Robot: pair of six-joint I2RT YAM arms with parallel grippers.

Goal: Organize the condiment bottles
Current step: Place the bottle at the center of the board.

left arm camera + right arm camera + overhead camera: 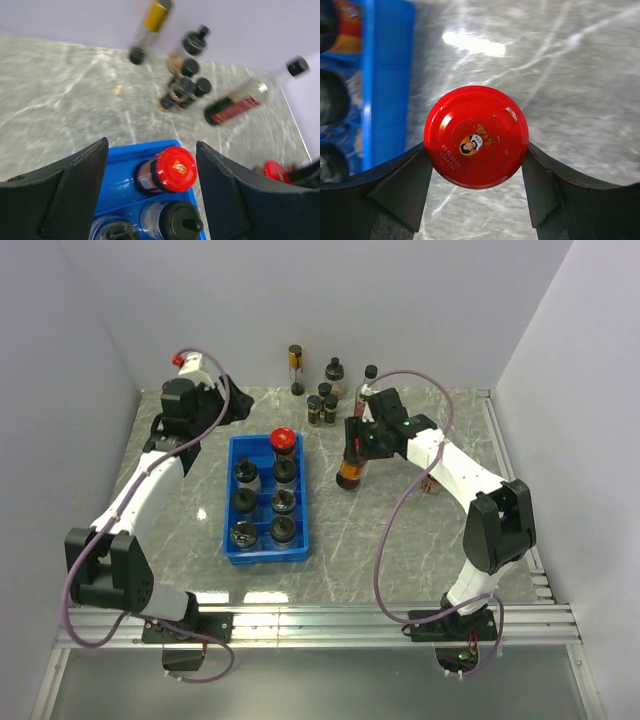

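- Grey marbled table with white walls behind; a blue tray sits left of centre.
- The right gripper is clamped on a red-capped jar. One finger presses each side of the cap, and the cap fills the gap between them.
- From above, this jar hangs upright under the right gripper, just right of the tray's far end. Its contents are dark amber. Whether its base touches the table cannot be told.
- The left gripper has its jaws spread wide with nothing between them.
- It hovers over the tray's far end, and the wrist camera looks down between the fingers at a second red-capped jar, which stands in the far right compartment, apart from both fingers.
- Six black-capped jars stand in the tray's other compartments, in two columns.
- A loose group of bottles stands near the back wall, beyond the tray. It includes a tall clear bottle with a yellow band near the top.
- One more jar is partly hidden behind the right arm.
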